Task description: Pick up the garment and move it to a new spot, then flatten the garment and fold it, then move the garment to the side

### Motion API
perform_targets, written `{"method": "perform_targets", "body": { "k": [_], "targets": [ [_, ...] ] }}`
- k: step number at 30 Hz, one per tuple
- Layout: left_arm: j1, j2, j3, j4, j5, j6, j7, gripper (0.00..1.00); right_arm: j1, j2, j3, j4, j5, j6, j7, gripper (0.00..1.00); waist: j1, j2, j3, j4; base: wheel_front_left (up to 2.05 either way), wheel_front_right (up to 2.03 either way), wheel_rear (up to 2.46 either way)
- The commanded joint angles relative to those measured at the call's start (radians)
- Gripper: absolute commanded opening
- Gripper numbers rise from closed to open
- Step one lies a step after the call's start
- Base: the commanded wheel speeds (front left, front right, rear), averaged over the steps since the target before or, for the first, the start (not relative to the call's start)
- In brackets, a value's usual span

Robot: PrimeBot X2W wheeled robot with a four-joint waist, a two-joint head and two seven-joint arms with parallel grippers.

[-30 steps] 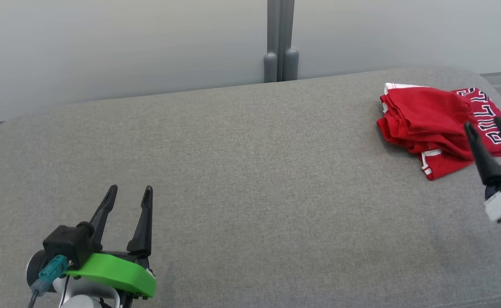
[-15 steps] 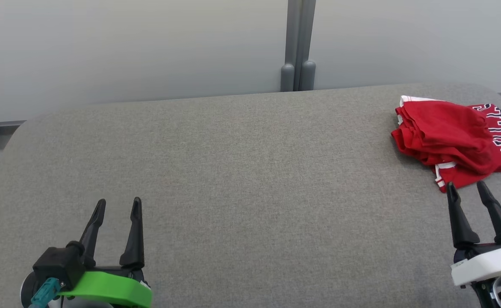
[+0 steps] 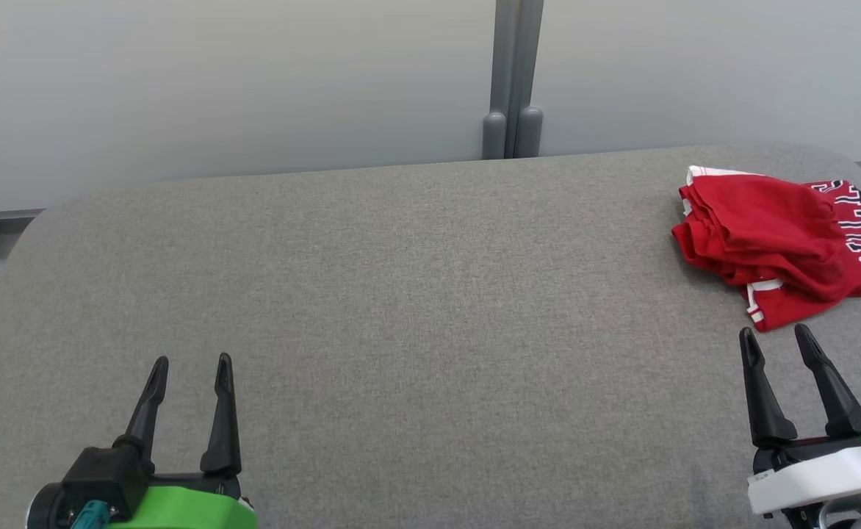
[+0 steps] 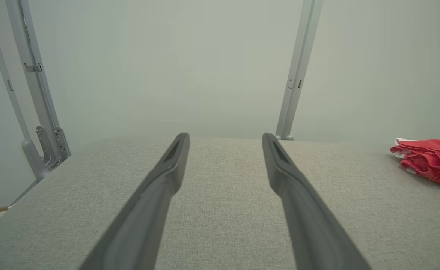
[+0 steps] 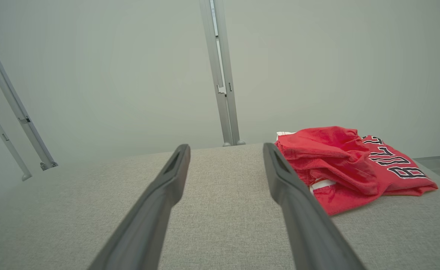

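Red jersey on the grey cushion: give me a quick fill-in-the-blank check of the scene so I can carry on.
The crumpled red fabric jersey with white trim lies on the grey upholstered cushion at the robot's ____ side.
The left gripper and the right gripper both have jaws ____.
The jersey is gripped by ____ gripper.
Missing words: right; open; neither.

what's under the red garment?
The red garment lies loosely folded directly on the grey cushion. Nothing pokes out around its edges; whatever its folds cover cannot be seen.
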Motion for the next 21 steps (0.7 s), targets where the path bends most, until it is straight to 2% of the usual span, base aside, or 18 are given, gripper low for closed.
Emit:
{"method": "perform_targets", "body": {
  "k": [1, 12, 21],
  "targets": [
    [0.020, -0.011, 0.007, 0.010, 0.019, -0.013, -0.004, 1.00, 0.009, -0.001, -0.005, -0.009, -0.016, 0.000, -0.003, 1.00, 0.0001, 0.0000, 0.000, -0.001, 0.00, 0.00, 0.00],
    [0.021, -0.054, 0.040, 0.066, 0.070, -0.064, -0.004, 1.00, 0.002, 0.011, 0.007, -0.017, -0.027, 0.000, -0.003, 1.00, 0.0001, 0.0000, 0.002, 0.000, 0.00, 0.00, 0.00],
    [0.021, -0.078, 0.064, 0.087, 0.090, -0.086, -0.004, 1.00, -0.004, 0.012, 0.012, -0.014, -0.022, 0.000, -0.003, 1.00, 0.0001, 0.0000, 0.005, 0.004, 0.00, 0.00, 0.00]
  ]
}}
